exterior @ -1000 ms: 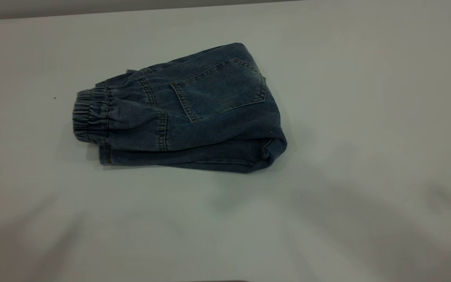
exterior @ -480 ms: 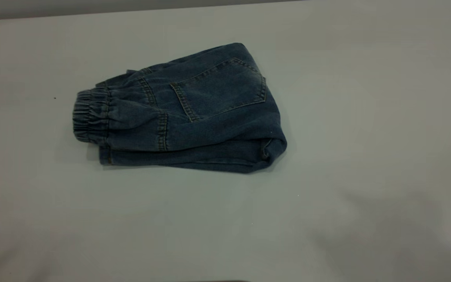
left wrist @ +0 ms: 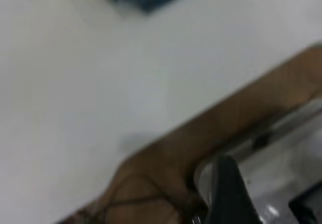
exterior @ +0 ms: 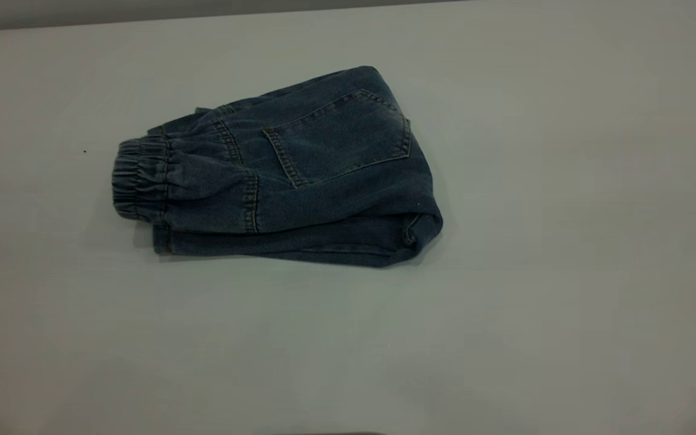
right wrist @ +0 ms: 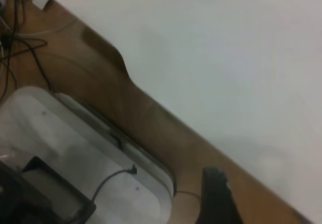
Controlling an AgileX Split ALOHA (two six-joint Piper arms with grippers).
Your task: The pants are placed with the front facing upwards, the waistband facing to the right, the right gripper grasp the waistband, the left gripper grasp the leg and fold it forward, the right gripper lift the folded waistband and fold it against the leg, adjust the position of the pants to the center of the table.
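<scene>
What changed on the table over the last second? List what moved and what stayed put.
Only the shadows moved: the soft dark patches that lay over the near part of the table a second ago slid toward its near edge and have all but cleared. Nothing was taken hold of or let go. The folded pants lie just as before, pocket up, waistband toward the left, with neither gripper in the exterior view.

We find no legible text, label, brand, number or sign in any view. The folded blue denim pants [exterior: 275, 175] and the plain white tabletop [exterior: 565, 241] carry no readable markings.
</scene>
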